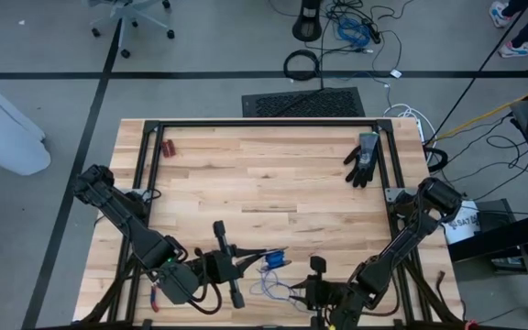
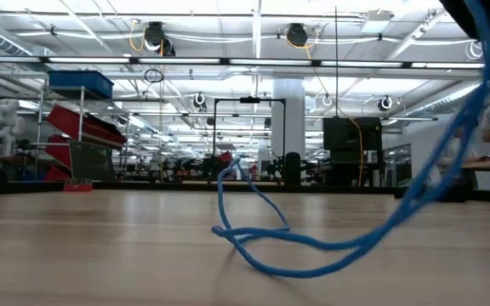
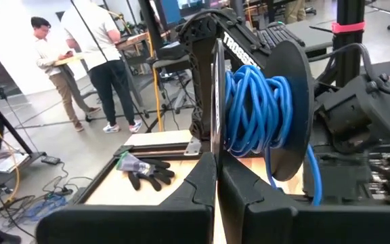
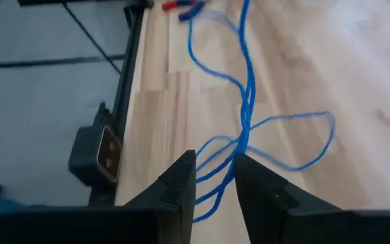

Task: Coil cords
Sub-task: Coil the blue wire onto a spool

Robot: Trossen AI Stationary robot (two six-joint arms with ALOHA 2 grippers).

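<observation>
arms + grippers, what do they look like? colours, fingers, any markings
Both arms are dark, near-black jointed links. The left gripper has two matte black, wedge-shaped fingers; the right gripper has the same black angular fingers. White lettering runs along the other arm's black housing in the left wrist view. Dark cabling loops beside the left arm's wrist.

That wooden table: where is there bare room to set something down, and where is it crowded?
The widest bare patch is the middle of the table, between the red pliers and the black glove. The near edge is crowded: the blue cable lies looped there between the left gripper and right gripper.
</observation>
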